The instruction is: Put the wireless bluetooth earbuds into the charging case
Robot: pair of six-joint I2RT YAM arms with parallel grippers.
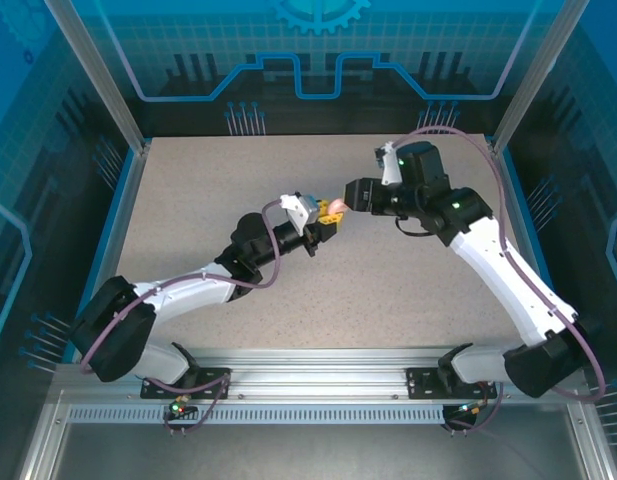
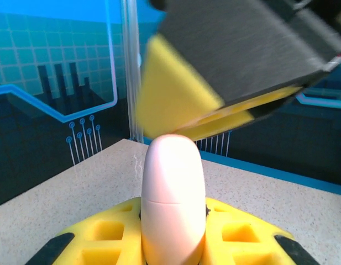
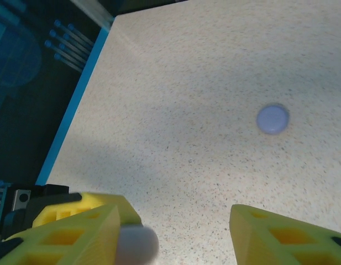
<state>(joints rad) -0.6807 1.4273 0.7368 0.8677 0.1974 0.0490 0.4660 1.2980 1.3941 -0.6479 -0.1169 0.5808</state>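
The left jaws clamp the pale pink, rounded plastic charging case (image 2: 173,199) above the speckled beige bench (image 1: 188,200). The right jaws, spread apart just beside it, should probably grip squarely above its seam.

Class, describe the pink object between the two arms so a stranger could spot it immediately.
Start at the middle of the speckled table, where the two arms meet. There the left gripper clamps a smooth pale pink capsule. Unlike the flat purple disc lying on the table, it is egg-shaped with a fine seam round its middle.
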